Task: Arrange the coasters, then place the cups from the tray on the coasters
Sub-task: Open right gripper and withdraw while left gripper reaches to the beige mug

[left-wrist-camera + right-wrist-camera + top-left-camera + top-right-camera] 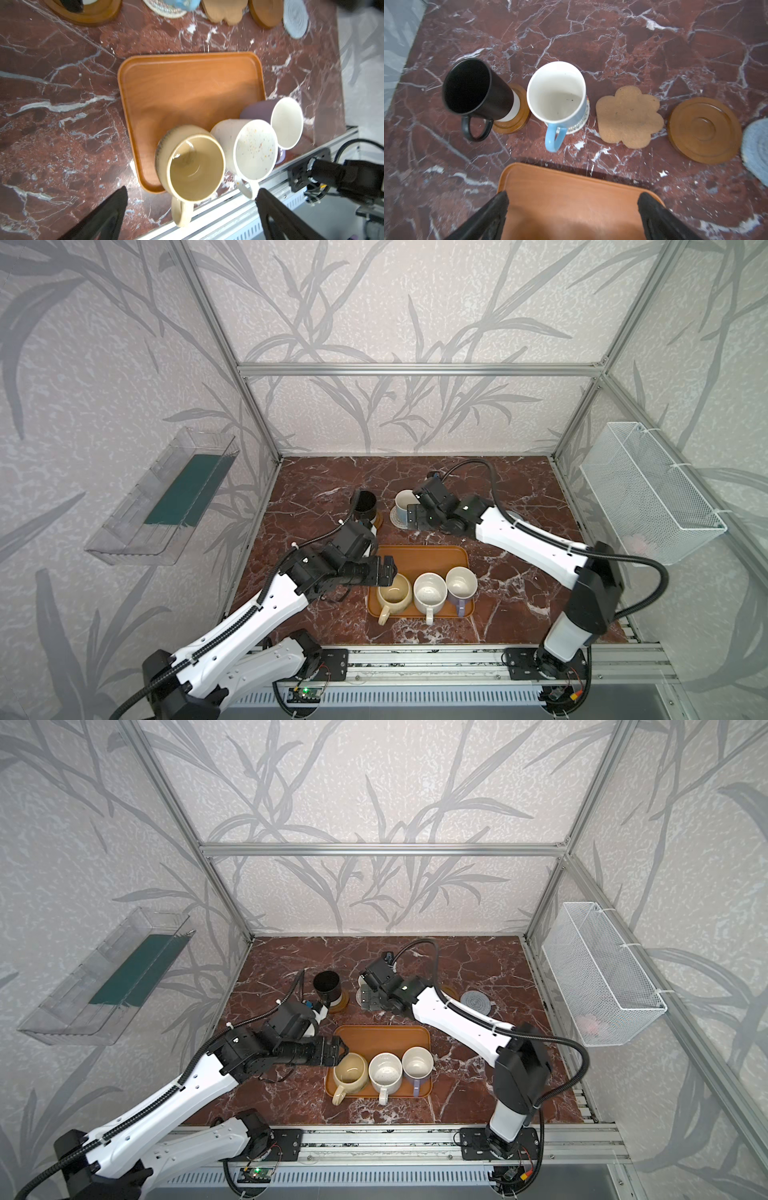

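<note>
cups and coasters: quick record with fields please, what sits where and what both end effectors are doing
on coasters: black cup on a brown round coaster; blue cup on a woven coaster
on tray: cream cup, white cup, lavender cup
bare coasters: flower coaster, second brown round coaster, grey-blue coaster
left end effector: open, above the cream cup
right end effector: open, empty, facing the blue cup

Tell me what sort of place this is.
Likely a robot test cell, not a home: silver aluminium frame around leaf-patterned wall panels, two white robot arms on a front rail, red marble-look tabletop.
</note>
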